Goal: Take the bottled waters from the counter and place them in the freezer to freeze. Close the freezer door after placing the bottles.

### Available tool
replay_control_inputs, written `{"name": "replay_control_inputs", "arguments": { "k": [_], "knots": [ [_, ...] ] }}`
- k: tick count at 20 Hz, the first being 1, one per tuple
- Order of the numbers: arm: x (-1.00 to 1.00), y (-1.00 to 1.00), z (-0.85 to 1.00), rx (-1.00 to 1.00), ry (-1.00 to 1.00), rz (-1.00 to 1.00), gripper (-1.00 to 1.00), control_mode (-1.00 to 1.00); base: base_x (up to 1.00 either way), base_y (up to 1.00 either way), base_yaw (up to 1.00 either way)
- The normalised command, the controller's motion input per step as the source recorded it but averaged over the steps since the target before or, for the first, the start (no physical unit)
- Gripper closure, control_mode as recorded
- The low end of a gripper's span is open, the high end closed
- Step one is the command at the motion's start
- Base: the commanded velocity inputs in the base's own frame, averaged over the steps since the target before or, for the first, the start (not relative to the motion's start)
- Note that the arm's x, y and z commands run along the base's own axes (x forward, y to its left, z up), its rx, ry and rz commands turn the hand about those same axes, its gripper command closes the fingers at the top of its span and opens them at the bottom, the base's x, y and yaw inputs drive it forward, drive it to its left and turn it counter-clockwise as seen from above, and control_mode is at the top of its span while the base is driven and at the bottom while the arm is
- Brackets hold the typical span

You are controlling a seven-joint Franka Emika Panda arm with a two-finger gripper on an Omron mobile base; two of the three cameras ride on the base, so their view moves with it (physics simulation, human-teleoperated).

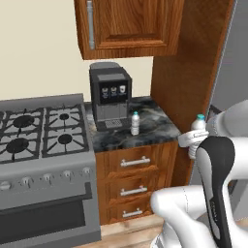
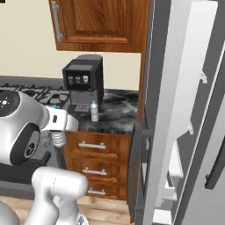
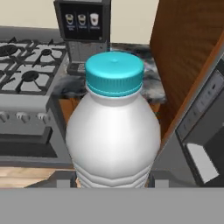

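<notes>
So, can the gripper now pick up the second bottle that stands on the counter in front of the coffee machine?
Probably not yet: the gripper is shut on one bottle. The second bottle on the counter stands unobstructed, beside the coffee machine.

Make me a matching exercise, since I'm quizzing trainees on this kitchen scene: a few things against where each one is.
Things:
1. bottle in the hand
2. second bottle
3. coffee machine
4. stove

Places:
A. left of the counter
B. at the back of the counter, under the wall cabinet
C. off the counter, lifted
D. on the counter, in front of the machine

Pairs: 1-C, 2-D, 3-B, 4-A
</notes>
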Motion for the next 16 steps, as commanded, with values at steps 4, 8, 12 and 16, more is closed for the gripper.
{"name": "replay_control_inputs", "arguments": {
  "k": [4,8,12,16],
  "knots": [
    [0.0,0.0,0.0,0.0,0.0,0.0,1.0,1.0,-0.92,0.02,-0.18],
    [0.0,0.0,0.0,0.0,0.0,0.0,1.0,1.0,-0.78,0.01,-0.18],
    [0.0,0.0,0.0,0.0,0.0,0.0,1.0,1.0,-0.39,-0.12,-0.11],
    [0.0,0.0,0.0,0.0,0.0,0.0,1.0,1.0,-0.41,-0.35,-0.05]
  ]
}}
